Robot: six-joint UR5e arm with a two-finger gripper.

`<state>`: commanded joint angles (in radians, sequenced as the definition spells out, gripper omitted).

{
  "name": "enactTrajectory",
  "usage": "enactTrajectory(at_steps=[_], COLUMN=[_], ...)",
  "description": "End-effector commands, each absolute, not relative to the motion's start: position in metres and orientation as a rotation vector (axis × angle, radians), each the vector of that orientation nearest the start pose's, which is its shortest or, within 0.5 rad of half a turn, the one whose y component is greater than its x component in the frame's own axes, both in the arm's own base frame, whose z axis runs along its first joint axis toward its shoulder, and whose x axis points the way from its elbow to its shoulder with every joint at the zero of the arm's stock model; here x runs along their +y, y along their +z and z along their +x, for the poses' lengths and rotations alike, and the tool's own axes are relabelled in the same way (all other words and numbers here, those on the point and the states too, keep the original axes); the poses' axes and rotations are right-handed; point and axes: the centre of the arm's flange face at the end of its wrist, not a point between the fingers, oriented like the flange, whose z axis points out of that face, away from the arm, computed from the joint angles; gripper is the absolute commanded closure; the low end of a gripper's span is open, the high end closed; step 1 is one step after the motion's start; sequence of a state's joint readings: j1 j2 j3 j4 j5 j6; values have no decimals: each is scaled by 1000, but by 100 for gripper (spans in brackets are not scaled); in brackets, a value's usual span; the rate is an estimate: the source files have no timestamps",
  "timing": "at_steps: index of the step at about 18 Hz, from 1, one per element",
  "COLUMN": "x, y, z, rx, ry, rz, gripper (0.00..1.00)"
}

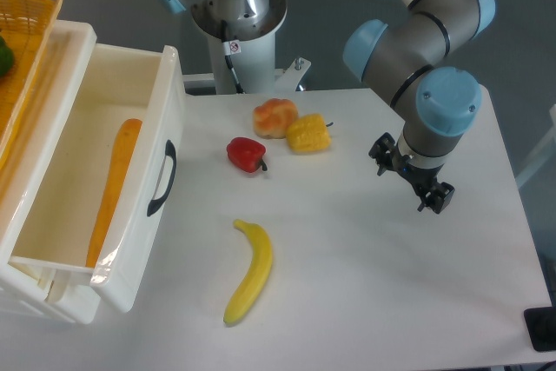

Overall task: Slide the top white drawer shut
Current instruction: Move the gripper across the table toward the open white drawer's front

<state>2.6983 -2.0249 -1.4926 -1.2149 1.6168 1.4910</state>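
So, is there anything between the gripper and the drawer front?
Yes. The red pepper and banana lie on the table between the gripper and the drawer front; its handle itself is uncovered.

One white drawer (104, 171) stands pulled out, with one curved black handle (162, 178) on its front panel and one long orange carrot (113, 188) lying inside. One yellow wicker basket (24, 49) sits at the upper left edge, holding one green item (4, 58), only partly seen. On the tabletop (365, 284) lie four foods: one banana (249, 271), one red pepper (246, 154), one yellow pepper (308, 134) and one bread roll (274, 116). One arm carries one hand (410, 182).
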Motion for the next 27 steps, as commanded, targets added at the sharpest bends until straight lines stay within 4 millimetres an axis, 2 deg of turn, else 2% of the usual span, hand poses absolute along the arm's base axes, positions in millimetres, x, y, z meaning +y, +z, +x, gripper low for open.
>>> enactTrajectory(at_steps=[5, 7, 9, 12, 17, 20, 23, 25, 27], x=[397, 392, 390, 388, 386, 409, 418, 434, 452], y=[293, 285, 289, 280, 276, 273, 289, 293, 297], z=[-525, -513, -503, -480, -471, -454, -456, -442, -424], rx=[539, 390, 359, 310, 194, 107, -2, -77, -162], ry=[-35, -62, -32, -65, -86, -90, -46, -66, -77], rz=[-3140, -3164, -3123, -3143, -3159, -3166, -3146, -3115, -3095], gripper=[0, 0, 0, 0, 0, 0, 0, 16, 39])
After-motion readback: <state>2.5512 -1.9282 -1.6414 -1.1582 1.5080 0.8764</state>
